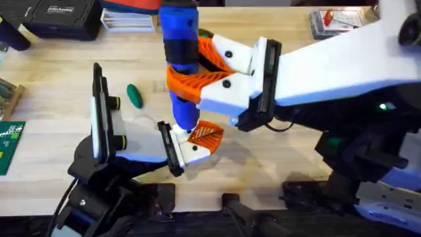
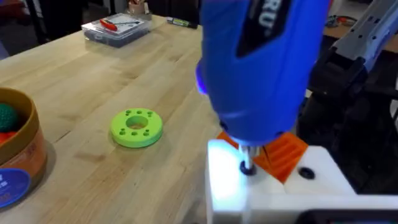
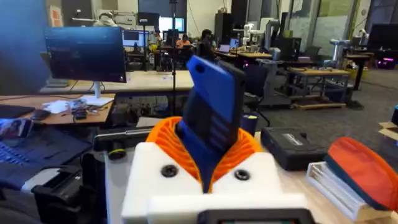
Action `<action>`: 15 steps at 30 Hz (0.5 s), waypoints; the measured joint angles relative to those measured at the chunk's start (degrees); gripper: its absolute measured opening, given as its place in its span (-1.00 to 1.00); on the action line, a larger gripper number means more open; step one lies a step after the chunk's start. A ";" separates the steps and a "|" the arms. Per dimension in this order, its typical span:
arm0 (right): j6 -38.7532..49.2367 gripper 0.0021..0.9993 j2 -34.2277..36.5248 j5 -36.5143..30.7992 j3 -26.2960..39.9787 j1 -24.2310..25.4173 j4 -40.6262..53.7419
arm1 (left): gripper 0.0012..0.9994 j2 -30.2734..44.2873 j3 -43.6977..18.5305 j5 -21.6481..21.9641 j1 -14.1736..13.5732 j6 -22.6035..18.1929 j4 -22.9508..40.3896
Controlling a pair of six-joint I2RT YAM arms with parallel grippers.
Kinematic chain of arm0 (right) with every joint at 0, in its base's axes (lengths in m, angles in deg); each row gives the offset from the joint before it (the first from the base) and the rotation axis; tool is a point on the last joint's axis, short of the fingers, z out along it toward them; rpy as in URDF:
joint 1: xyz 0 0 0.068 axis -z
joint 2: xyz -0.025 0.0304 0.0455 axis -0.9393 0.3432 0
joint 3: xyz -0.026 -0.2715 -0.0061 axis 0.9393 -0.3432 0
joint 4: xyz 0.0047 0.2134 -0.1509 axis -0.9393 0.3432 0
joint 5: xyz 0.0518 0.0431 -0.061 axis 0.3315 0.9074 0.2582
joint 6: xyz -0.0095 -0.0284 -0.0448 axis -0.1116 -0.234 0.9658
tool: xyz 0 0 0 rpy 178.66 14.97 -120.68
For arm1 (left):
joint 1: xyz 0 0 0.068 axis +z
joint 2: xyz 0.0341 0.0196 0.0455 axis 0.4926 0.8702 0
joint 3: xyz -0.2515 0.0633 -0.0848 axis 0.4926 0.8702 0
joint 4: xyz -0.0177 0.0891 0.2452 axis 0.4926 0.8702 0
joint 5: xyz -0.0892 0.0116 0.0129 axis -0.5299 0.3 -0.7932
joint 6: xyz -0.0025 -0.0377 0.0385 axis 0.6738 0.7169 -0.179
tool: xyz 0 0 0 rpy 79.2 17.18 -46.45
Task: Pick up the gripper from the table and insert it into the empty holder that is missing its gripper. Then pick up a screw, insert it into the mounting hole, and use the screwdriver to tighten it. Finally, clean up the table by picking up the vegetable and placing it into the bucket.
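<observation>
My right gripper (image 1: 187,66) reaches across the table, shut on the blue screwdriver (image 1: 180,46) and holding it upright between its orange ribbed pads (image 3: 249,149). The screwdriver's thin tip (image 2: 247,165) rests on a small screw head in the white holder (image 2: 273,193) on my left gripper (image 1: 192,146). The orange gripper (image 2: 287,152) sits in that holder, just behind the tip. The dark-green vegetable (image 1: 135,96) lies on the table to the left of the screwdriver. The yellow-orange bucket (image 2: 28,158) with its blue label stands apart, with toys inside.
A flat green ring (image 2: 137,128) lies on the wood between the bucket and the holder. A clear plastic box (image 1: 335,21) sits at the back right, and a black case (image 1: 62,16) at the back left. A green circuit board (image 1: 10,141) lies at the left edge.
</observation>
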 joint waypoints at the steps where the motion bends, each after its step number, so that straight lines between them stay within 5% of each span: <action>1: 0.00 -0.96 0.00 0.00 0.00 0.00 0.35 | -0.99 -0.02 0.00 0.00 0.00 0.01 0.00; 15: 1.95 -0.96 -0.33 -1.01 0.00 0.00 1.54 | -0.99 0.06 0.00 -0.02 0.00 0.21 0.02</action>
